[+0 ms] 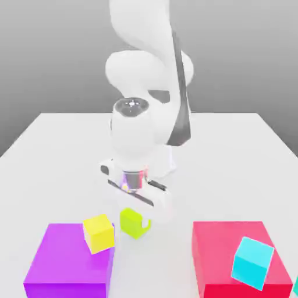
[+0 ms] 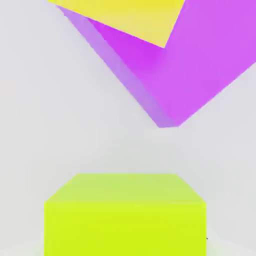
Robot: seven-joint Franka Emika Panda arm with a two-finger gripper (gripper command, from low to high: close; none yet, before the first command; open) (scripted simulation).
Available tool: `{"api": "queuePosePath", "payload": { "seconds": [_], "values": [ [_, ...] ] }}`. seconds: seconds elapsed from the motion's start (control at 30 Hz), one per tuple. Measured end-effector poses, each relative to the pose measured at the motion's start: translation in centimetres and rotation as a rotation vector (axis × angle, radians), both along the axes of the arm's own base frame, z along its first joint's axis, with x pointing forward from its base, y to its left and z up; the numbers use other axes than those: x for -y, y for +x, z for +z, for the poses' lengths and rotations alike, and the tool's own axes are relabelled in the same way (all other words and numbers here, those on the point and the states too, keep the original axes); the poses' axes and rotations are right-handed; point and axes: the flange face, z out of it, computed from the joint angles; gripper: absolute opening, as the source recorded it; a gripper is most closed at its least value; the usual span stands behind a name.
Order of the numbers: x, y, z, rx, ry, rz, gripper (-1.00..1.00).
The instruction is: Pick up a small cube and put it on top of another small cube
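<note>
Pincer low over the white counter, closed on the small lime cube, between the two big blocks. Purple block at the exterior view's left, carrying a tilted yellow small cube on its back right corner. Red block at the exterior view's right, bearing a tilted cyan small cube.

The exterior view is looking from the front, slightly raised, facing the white robot arm across the pale grey surface. The hand view is looking from very near at the small lime yellow-green cube. Both views are sharing that cube, the large purple block and the small yellow cube.
</note>
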Motion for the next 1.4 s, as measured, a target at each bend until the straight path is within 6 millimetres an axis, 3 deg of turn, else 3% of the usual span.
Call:
{"api": "queuePosePath", "payload": {
  "seconds": [0.17,0.23,0.33,0.6,0.83,0.93,1.07,1.23,1.27,1.33,1.4],
  "values": [
    [-0.2,-0.5,2.3,-0.005,0.000,-0.003,-1.00],
    [-1.9,-0.6,2.0,-0.033,-0.001,0.036,-1.00],
    [-6.7,-1.1,0.9,-0.097,-0.007,0.153,-1.00],
    [-20.5,1.8,-0.3,-0.243,0.018,0.440,-1.00],
    [-32.1,3.0,0.4,-0.308,0.099,0.681,-1.00],
    [-35.2,4.8,1.5,-0.278,0.122,0.855,-1.00],
    [-37.8,8.2,3.5,-0.197,0.125,1.112,-1.00],
    [-38.4,13.3,6.4,-0.068,0.070,1.415,-1.00],
    [-37.7,14.8,7.2,-0.041,0.044,1.456,-1.00],
    [-36.5,16.7,6.2,-0.014,0.010,1.478,-1.00],
    [-36.2,17.1,3.3,-0.008,0.001,1.483,-1.00]
  ]
}}
